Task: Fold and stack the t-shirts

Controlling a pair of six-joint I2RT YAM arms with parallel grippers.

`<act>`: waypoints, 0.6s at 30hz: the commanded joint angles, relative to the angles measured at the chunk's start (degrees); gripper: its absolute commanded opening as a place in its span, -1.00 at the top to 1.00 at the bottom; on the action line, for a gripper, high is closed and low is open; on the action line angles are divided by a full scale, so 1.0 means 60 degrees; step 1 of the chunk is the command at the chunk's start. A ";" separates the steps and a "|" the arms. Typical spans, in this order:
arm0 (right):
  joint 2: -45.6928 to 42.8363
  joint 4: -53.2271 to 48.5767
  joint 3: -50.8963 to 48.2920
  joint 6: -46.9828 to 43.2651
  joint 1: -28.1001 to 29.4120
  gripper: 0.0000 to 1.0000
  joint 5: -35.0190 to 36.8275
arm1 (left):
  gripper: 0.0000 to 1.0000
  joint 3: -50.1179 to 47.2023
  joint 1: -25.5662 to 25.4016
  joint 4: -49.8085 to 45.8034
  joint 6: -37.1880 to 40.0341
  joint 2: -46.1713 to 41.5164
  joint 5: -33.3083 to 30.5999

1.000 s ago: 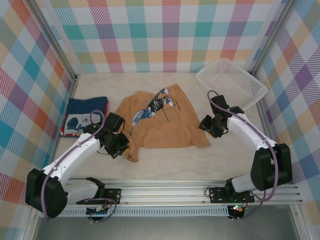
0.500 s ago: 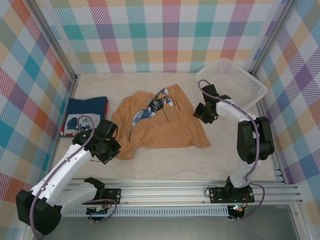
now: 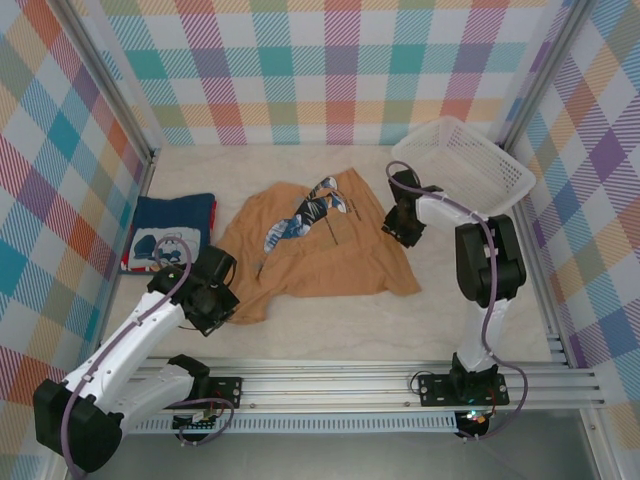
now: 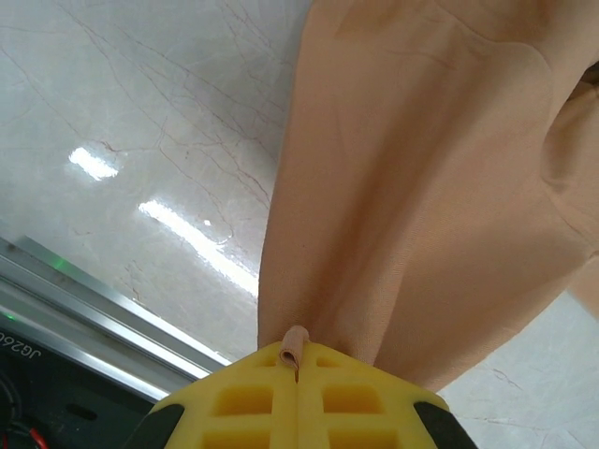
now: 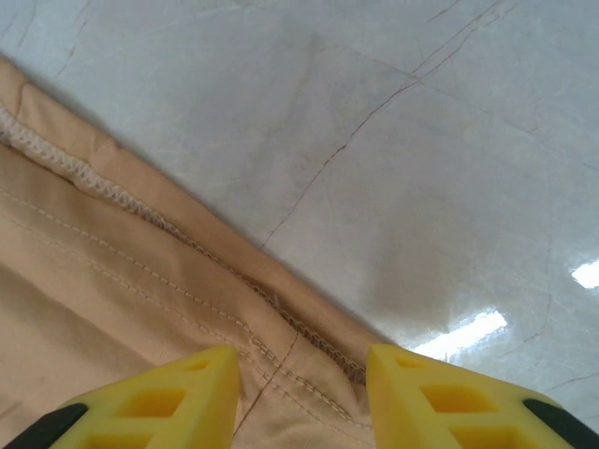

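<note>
Basket [image 3: 470, 165] sits beside right end effector [image 5: 299, 367] (spread over tan shirt [image 3: 330, 255]); left end effector [image 4: 298, 363] pinches its corner.

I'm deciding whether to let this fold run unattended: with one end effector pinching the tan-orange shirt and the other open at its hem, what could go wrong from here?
1. The left end effector holds only a small nub of the tan-orange t-shirt at its tips, so a pull might slip it free.
2. The right end effector is open over the hem, close to bare table. Closing could catch too little cloth.
</note>
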 commanded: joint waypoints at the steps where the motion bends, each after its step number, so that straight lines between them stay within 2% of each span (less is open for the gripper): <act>1: 0.0332 -0.0349 0.0335 0.0549 0.0057 0.18 0.0333 | 1.00 -0.0021 -0.0031 -0.0398 -0.0035 -0.0152 -0.0282; 11: 0.0617 0.0018 0.0661 0.0146 0.0173 0.20 -0.0492 | 1.00 0.0129 -0.0031 -0.0308 -0.0033 -0.0085 -0.0268; 18: 0.0408 0.0223 0.0421 -0.0399 0.0182 0.42 -0.1077 | 1.00 0.0213 -0.0031 -0.0283 0.0005 -0.0059 -0.0272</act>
